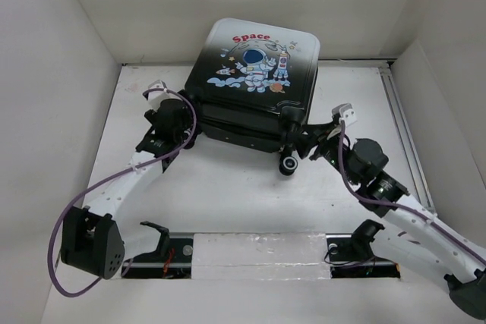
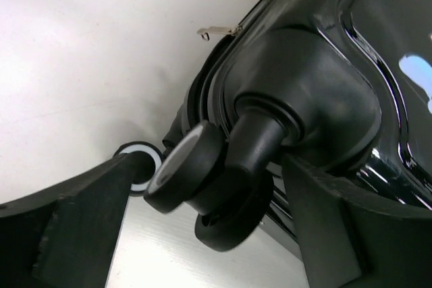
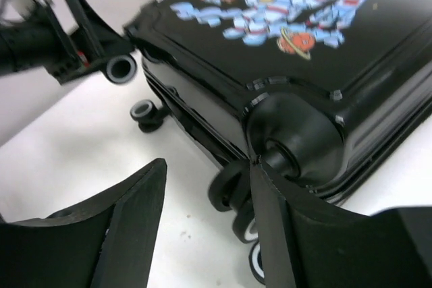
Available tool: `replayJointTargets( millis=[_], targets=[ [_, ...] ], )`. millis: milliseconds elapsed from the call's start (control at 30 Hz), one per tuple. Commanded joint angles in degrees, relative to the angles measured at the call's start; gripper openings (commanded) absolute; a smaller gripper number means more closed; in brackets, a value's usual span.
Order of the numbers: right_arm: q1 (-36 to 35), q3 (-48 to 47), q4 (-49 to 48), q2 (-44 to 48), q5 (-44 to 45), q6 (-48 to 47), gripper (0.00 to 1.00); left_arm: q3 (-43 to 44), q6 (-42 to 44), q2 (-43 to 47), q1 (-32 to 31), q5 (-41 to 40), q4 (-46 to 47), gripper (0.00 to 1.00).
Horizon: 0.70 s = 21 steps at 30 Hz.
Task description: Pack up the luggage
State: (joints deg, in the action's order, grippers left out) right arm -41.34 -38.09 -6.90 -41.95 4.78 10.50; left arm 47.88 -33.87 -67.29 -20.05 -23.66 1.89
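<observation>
**Item: the luggage** [image 1: 254, 73]. Small hard-shell case, black fading to white, with an astronaut print and a red "Space" legend. It lies flat at the far middle of the worktop [image 1: 228, 202], printed shell uppermost, one shell stacked on the other. Whether the seam is zipped cannot be told. A zip pull [image 2: 217, 30] hangs loose at the left corner.

**Left tool** [image 2: 206, 173]. Fingers apart, one on each side of the near-left caster wheel [image 2: 185, 166], with a gap at both sides and nothing clamped. This placement probably braces or steers that corner without lifting the case.

**Right tool** [image 3: 209, 173]. Fingers apart at the near-right corner. The right-hand finger [image 3: 283, 234] stands against the wheel housing [image 3: 297, 146], and a second caster [image 3: 226, 187] sits just beyond the gap. Nothing is gripped.

**Assessment.** With a tool at each near corner, the case is not yet gripped. Packing appears to be at its closing stage, and the likely remaining work is pressing the shells together or fastening the seam.
</observation>
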Motion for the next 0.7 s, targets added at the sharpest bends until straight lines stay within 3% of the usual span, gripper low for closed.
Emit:
replayJointTargets(
  millis=[0,100,200,300,433,667],
  targets=[
    [2.8,2.5,-0.9,-1.1,-6.1,1.4,0.59,2.2,2.2,0.1,1.7,3.0,2.0,0.81],
    [5.4,4.5,-3.7,-1.1,-7.8,1.9,0.63,0.1,2.8,0.1,1.7,5.1,5.2,0.69],
    [8.4,5.0,-4.3,-1.6,-10.5,2.4,0.67,0.1,3.5,-1.3,1.7,9.2,6.5,0.45],
    [10.0,5.0,-5.7,-3.2,-11.7,2.4,0.71,0.1,4.2,-1.9,1.7,13.0,7.1,0.31],
    [13.2,5.0,-7.8,-6.7,-12.8,2.4,0.79,-2.7,3.6,-1.9,0.5,16.7,9.1,0.00],
    [21.6,3.1,-12.7,-14.9,-19.1,3.7,0.82,-7.6,2.6,-0.5,-0.9,21.3,11.7,0.00]
  ],
)
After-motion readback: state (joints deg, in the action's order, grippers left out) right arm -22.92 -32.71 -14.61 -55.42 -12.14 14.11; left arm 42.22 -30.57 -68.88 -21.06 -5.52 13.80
